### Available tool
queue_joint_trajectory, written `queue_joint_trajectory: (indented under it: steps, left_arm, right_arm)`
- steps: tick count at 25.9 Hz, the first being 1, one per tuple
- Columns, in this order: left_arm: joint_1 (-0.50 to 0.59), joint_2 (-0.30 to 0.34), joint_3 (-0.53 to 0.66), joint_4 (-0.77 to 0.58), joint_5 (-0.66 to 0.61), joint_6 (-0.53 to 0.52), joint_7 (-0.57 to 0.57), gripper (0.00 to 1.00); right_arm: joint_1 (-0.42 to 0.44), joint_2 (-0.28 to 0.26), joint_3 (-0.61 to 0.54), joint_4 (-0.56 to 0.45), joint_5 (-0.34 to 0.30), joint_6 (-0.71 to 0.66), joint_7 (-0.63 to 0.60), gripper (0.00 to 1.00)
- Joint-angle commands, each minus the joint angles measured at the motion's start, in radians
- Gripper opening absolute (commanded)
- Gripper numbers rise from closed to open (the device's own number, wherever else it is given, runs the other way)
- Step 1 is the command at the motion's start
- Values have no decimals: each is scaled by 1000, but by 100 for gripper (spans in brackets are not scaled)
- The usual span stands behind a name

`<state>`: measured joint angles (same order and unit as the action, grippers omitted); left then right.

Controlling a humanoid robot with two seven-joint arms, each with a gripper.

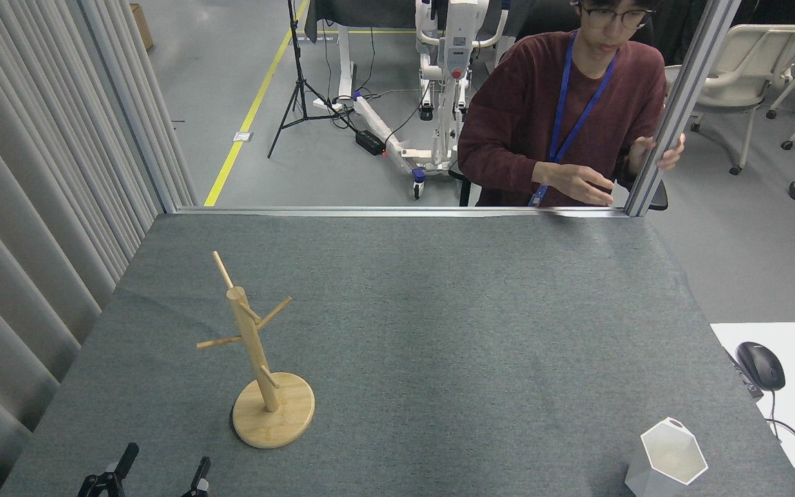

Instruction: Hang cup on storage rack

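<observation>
Your left pincer [159, 469] peeks in at the bottom edge, its two dark fingers spread apart and holding nothing; your right pincer is out of view. Just beyond it the rack [259, 359] stands upright on the grey table [439, 331]. The cup [668, 461] sits well apart, at the near right corner. A person [563, 110] sits behind the far edge.

Robot, visible parts: left gripper [156, 471] only, seen at the bottom edge of the head view. Two slim black fingers [125, 458], flat-sided and blade-like, each with a squared tip. Matte black finish throughout. Below them, black bracket or linkage pieces with angular outlines (cut off by the frame edge, so their shape is unclear). A small pale spot shows near the base of one finger.
</observation>
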<state>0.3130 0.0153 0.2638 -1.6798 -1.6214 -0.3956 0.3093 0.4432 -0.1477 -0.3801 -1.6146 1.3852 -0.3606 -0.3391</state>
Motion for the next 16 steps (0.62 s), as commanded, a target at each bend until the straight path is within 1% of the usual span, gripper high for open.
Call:
queue_joint_trajectory:
  steps: [1,5,8,11,14,16]
  left_arm:
    - [0,0,0,-1,2,0,1,100]
    - [-2,0,0,2,5,23,1,100]
    - [0,0,0,3,5,26,1,100]
    - [0,0,2,3,5,26,1,100]
    - [-2,0,2,3,3,26,1,100]
    - [0,0,3,3,3,26,1,100]
  right_arm:
    - [0,0,0,1,0,0,-6,99]
    - [-4,-3,0,12,-2,0,-6,99]
    - [-38,-10,0,81,0,5,-5,99]
    - [-89,-18,3,113,9,3,-5,99]
    - [-120,-56,3,151,14,5,-5,99]
    - [-141,-66,7,162,15,5,-5,99]
